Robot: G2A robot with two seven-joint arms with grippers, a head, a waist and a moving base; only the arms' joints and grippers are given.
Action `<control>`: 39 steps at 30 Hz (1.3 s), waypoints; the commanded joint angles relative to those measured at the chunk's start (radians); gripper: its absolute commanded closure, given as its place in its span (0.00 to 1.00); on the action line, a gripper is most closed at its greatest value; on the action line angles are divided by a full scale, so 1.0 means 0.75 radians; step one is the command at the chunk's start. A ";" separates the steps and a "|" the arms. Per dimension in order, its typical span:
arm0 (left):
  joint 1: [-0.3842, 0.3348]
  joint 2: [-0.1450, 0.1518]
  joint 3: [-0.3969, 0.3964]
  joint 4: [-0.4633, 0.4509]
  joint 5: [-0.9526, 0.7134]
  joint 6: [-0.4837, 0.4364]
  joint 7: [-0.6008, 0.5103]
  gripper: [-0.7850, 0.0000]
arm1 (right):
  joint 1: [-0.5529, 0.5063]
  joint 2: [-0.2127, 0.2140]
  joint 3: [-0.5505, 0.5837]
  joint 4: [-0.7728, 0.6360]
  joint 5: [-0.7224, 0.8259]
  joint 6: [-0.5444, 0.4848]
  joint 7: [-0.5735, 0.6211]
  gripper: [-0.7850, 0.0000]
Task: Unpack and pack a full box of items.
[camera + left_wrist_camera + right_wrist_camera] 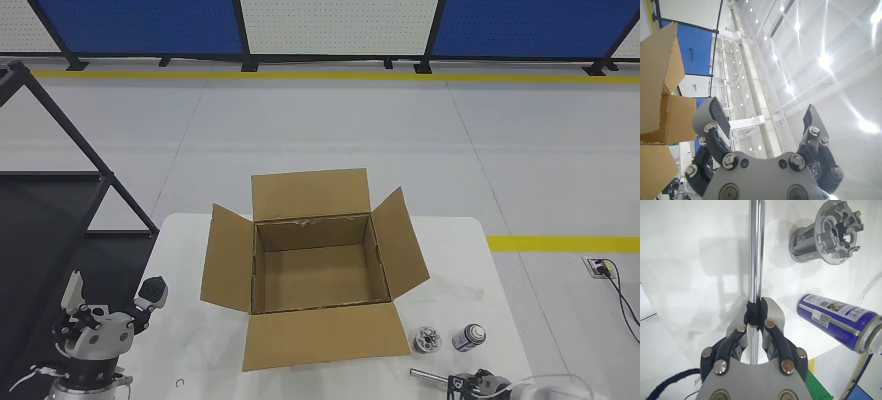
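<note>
An open cardboard box (pixel 318 276) stands in the middle of the white table, flaps spread, its inside bare; its flaps (pixel 660 79) also show in the left wrist view. My right gripper (pixel 755 311) is shut on a shiny metal rod (pixel 755 249), low over the table's front right; the rod (pixel 428 376) lies there in the top view. Beside it stand a grey cast metal part (pixel 826 238) (pixel 428 341) and a blue spray can (pixel 838 321) (pixel 468 337). My left gripper (pixel 762 115) is open, pointing up, at the table's front left (pixel 105 318).
A dark frame rack (pixel 50 200) stands left of the table (pixel 190 340). The table's right edge runs close to the can. Blue partition panels (pixel 140 25) line the far side of the floor.
</note>
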 commanded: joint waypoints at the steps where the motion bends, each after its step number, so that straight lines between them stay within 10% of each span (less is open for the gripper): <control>1: 0.000 0.000 0.000 0.000 0.000 0.000 0.000 0.00 | 0.013 -0.002 -0.009 0.009 0.012 0.002 0.013 0.87; 5: 0.000 0.000 0.000 0.000 0.000 0.000 0.000 0.00 | 0.029 -0.005 -0.022 0.019 0.024 0.010 0.023 0.63; 13: 0.000 0.000 0.000 0.000 0.000 0.000 0.000 0.00 | 0.027 -0.005 -0.020 0.012 0.031 0.013 0.013 0.44; 20: 0.000 0.000 0.000 0.000 0.000 0.000 0.000 0.00 | -0.063 0.011 0.098 -0.108 0.046 0.006 -0.082 0.00; 39: 0.000 0.000 0.000 0.000 0.000 0.000 0.000 0.00 | -0.279 0.118 0.371 -0.155 0.567 -0.156 -0.424 0.00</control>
